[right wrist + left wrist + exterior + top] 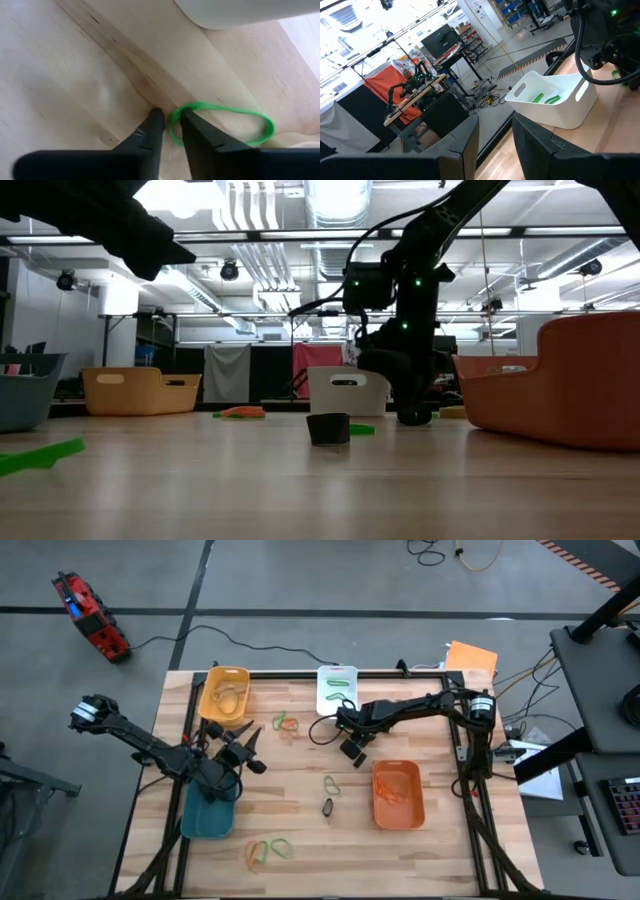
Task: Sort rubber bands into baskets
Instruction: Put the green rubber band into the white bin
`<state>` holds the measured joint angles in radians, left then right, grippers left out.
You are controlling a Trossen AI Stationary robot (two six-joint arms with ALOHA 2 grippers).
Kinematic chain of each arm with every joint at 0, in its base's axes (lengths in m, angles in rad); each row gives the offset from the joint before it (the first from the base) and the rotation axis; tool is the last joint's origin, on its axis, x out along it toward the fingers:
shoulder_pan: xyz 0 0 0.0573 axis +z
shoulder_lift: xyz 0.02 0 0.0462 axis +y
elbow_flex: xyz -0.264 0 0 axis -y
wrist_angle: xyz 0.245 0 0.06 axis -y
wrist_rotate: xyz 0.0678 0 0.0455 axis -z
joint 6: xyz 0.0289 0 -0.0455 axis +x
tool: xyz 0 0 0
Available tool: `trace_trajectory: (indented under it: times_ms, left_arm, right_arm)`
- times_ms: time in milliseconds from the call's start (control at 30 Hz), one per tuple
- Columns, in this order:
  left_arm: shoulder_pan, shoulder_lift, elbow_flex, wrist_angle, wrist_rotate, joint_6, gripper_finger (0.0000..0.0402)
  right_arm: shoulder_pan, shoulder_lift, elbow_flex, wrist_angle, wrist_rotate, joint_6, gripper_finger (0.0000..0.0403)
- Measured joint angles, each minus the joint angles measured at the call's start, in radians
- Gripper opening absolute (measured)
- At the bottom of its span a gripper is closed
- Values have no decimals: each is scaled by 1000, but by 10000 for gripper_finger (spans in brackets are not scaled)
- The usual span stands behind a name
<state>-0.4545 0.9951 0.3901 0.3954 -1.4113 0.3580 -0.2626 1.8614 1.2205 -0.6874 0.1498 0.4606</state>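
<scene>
My right gripper (171,120) points down at the wooden table just in front of the white basket (337,690), its fingers closed on one end of a green rubber band (220,122) that lies flat on the wood. Green bands (545,97) lie inside the white basket. My left gripper (495,140) hovers open and empty above the teal basket (208,812) at the table's left. The yellow basket (225,693) stands at the far left and the orange basket (398,793) at the near right. Loose bands lie on the table: green and orange (285,723), green (331,782), black (328,806). My right gripper has the green band's rounded end (172,131) between its two fingertips (156,120), coming steeply from above. Only that end sits between the tips. The rest of the loop (250,120) lies flat and slack on the table beside the fingers.
More orange and green bands (268,850) lie near the front edge. The black band (328,428) stands on edge at mid-table. A black metal frame (300,673) runs around the tabletop. A green band and the black band lie between the teal and orange baskets.
</scene>
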Motion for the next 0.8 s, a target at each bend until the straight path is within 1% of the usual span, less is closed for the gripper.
trace_trajectory:
  times_ms: [100, 133, 367, 567, 667, 800]
  left_arm:
    - [0, 0, 0, 0, 0, 0, 103]
    - [0, 0, 0, 0, 0, 0, 103]
    - [0, 0, 0, 0, 0, -3, 103]
    - [0, 0, 0, 0, 0, -5, 103]
    - [0, 0, 0, 0, 0, -9, 103]
    - [0, 0, 0, 1, 15, -12, 103]
  right_arm:
    - [0, 0, -7, 8, 1, 0, 18]
    - [0, 0, -11, 14, 2, 0, 14]
    - [4, -16, -14, 10, 7, -1, 9]
    - [48, -87, 18, 2, 1, -1, 9]
    - [77, -122, 37, 7, -49, 0, 9]
    - [120, -150, 83, 31, -150, -22, 9]
